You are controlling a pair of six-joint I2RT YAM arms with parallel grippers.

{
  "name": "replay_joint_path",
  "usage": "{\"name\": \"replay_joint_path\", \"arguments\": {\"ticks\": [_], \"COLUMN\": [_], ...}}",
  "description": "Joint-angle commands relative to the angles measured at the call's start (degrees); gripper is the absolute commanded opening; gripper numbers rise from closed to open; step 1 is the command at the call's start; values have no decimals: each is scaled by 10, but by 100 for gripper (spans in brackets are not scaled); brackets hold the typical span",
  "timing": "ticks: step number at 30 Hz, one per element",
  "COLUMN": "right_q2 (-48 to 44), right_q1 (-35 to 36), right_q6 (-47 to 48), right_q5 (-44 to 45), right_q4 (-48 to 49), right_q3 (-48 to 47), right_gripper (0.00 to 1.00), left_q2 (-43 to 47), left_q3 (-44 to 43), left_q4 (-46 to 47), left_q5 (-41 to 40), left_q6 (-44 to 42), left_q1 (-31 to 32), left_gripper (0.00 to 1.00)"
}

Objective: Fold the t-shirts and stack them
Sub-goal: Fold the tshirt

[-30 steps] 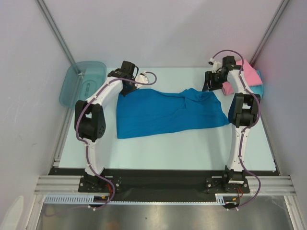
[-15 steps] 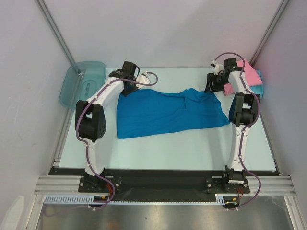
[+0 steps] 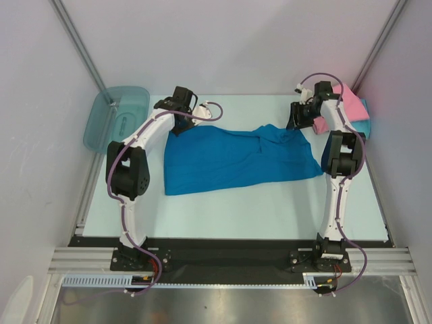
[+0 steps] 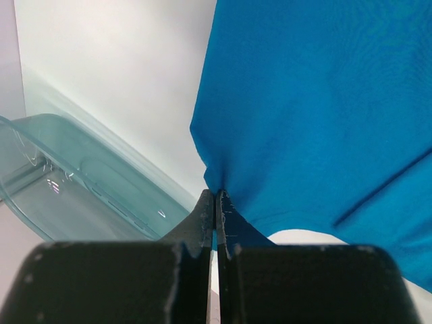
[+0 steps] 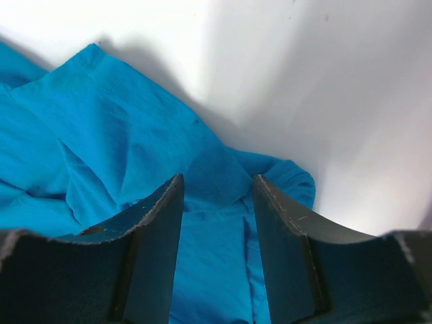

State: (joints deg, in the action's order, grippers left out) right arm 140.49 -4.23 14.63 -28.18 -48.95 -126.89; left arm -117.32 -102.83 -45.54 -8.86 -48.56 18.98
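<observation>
The deep blue t-shirt [image 3: 236,158] lies spread across the middle of the table, its far right part rumpled. My left gripper [image 3: 177,123] is shut on the shirt's far left corner; in the left wrist view the cloth [image 4: 317,101] bunches into the tips of that gripper [image 4: 216,194]. My right gripper [image 3: 295,123] hangs open over the shirt's far right corner. In the right wrist view its fingers [image 5: 150,226] straddle a fold of blue cloth [image 5: 101,121] without touching it. A pink t-shirt [image 3: 352,102] lies bundled at the far right on a turquoise one [image 3: 365,110].
A translucent teal bin [image 3: 115,118] leans at the far left beyond the table's edge, and its rim [image 4: 74,189] shows close to my left gripper. White walls and metal posts close in the back and sides. Bare table [image 3: 236,209] stretches in front of the shirt.
The right gripper's jaws have narrowed a little over the shirt's corner, and the wrist shifted slightly. The left gripper and the shirt have stayed put.
</observation>
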Motion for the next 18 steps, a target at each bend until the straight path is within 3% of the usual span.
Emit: {"name": "replay_joint_path", "arguments": {"ticks": [1,18], "right_q2": [9,1], "right_q1": [4,-10], "right_q6": [3,7], "right_q5": [-16,-4], "right_q4": [3,12], "right_q3": [-26,-25], "right_gripper": [50,51], "left_q2": [36,41], "left_q3": [-9,-10], "left_q4": [5,1], "left_q5": [-4,-11], "left_q6": [-1,-4], "left_q1": [4,9], "left_gripper": [0,0]}}
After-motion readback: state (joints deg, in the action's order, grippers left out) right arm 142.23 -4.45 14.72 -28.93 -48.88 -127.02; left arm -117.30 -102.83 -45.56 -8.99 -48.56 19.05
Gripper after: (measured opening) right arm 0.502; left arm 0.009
